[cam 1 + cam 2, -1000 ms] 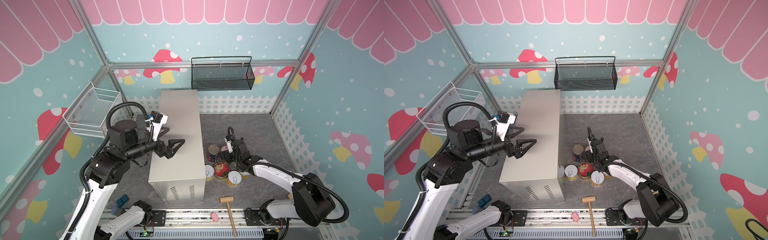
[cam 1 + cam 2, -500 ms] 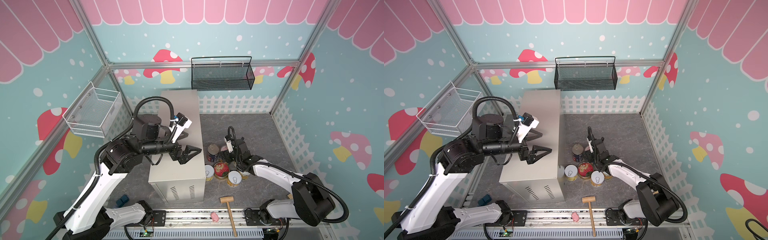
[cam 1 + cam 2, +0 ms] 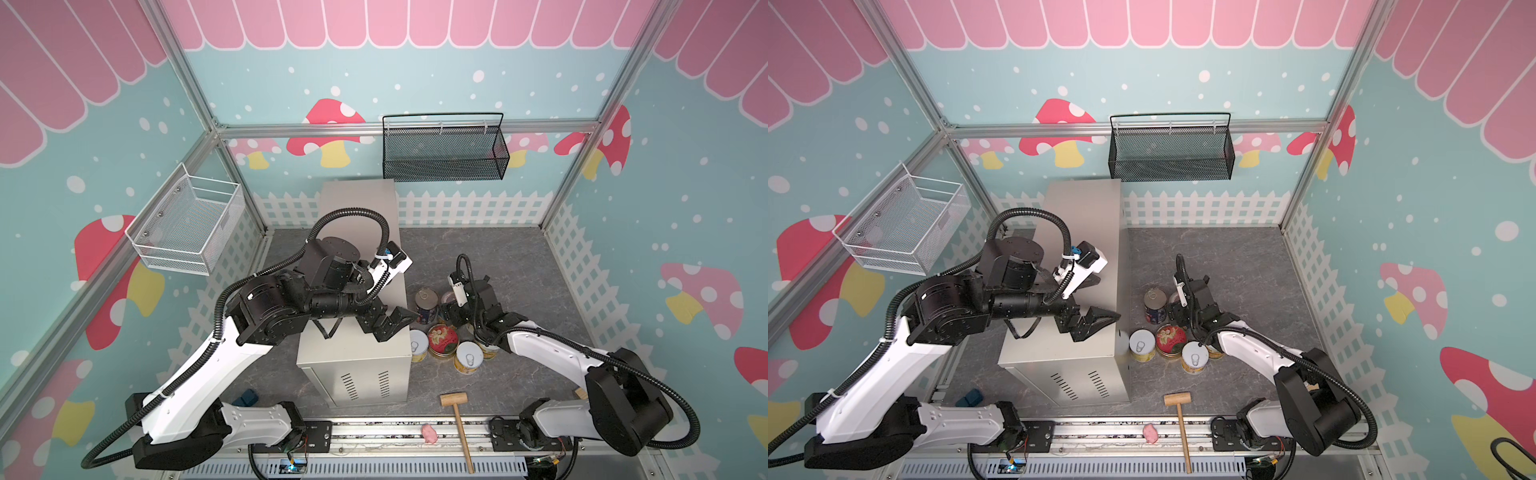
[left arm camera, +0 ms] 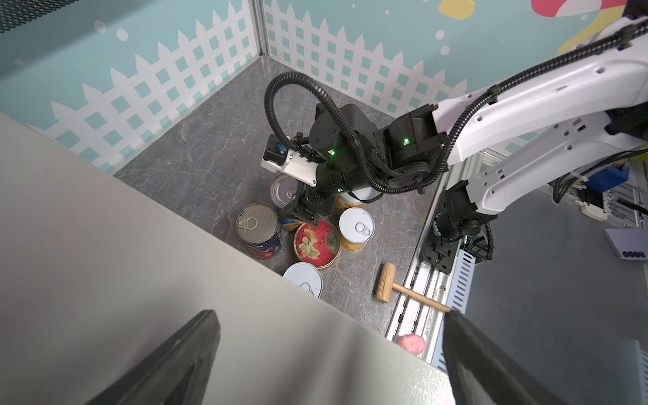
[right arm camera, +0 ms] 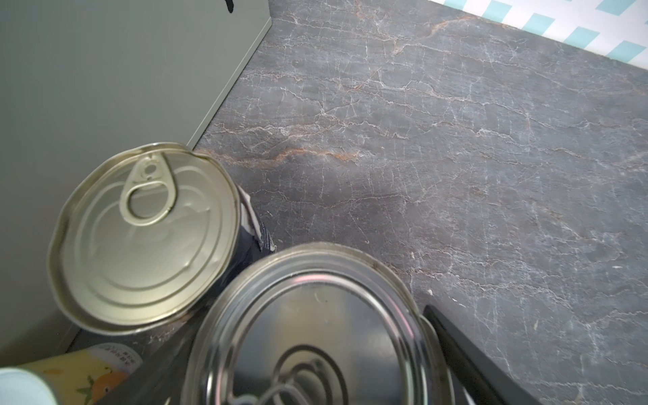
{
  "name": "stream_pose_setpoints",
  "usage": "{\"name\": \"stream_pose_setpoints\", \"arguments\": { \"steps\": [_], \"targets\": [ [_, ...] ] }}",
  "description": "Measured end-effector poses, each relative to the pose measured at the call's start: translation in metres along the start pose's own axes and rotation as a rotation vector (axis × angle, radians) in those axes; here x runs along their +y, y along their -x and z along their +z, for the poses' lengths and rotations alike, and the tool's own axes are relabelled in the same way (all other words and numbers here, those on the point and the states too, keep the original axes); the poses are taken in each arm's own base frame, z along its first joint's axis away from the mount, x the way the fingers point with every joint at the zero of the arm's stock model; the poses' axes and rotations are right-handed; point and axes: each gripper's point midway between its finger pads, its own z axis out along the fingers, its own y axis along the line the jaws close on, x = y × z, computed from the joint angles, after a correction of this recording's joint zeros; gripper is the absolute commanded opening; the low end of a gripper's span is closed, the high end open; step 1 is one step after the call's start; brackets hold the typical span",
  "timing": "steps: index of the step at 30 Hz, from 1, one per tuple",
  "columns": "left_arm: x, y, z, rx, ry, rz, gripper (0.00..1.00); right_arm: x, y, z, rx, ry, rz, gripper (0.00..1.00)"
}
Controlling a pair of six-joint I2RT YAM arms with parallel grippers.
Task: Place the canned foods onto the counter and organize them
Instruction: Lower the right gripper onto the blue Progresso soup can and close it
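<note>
"Hovering over the near right edge of the counter (image 3: 357,208), the left gripper (image 3: 390,326) spreads its tapered black fingers wide, with nothing between them," one watcher says. "That box is smooth beige metal, vent slots on its near end; the cans stand on the grey marbled floor (image 3: 498,257) just beside it."

"The right gripper (image 4: 304,215) sits low among them," the other answers. "Its jaws straddle the tall can (image 5: 315,333) with the ringed silver lid, but its wrist view cuts both fingers off, so whether the pads press the wall cannot be told. In both top views the arm hides most of that can."

"The left wrist view shows its lid, and the dark navy can (image 4: 258,228), ring pull up, just beside it. The round red-lidded tin (image 4: 316,242) lies between short yellow cans (image 4: 356,228) with pale tops; the counter's edge cuts one off there, while the top right view shows it whole"
</note>
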Motion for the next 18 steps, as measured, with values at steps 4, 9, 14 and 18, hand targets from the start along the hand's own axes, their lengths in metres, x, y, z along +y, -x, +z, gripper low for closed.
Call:
{"name": "stream_pose_setpoints", "arguments": {
  "steps": [4, 9, 14, 18],
  "targets": [
    [0.003, 0.000, -0.005, -0.008, 0.020, 0.002, 1.00, -0.002, -0.004, -0.007, 0.022, -0.005, -0.028, 0.67],
    [0.004, -0.002, -0.016, -0.027, 0.039, 0.005, 1.00, -0.003, 0.000, -0.022, 0.047, -0.003, -0.056, 0.67],
    [0.008, -0.004, -0.027, -0.049, 0.070, 0.007, 1.00, -0.003, 0.037, -0.046, 0.002, 0.006, -0.087, 0.66],
    [0.017, -0.005, -0.035, -0.062, 0.131, 0.010, 1.00, -0.001, 0.082, -0.069, -0.070, 0.022, -0.114, 0.66]
  ]
}}
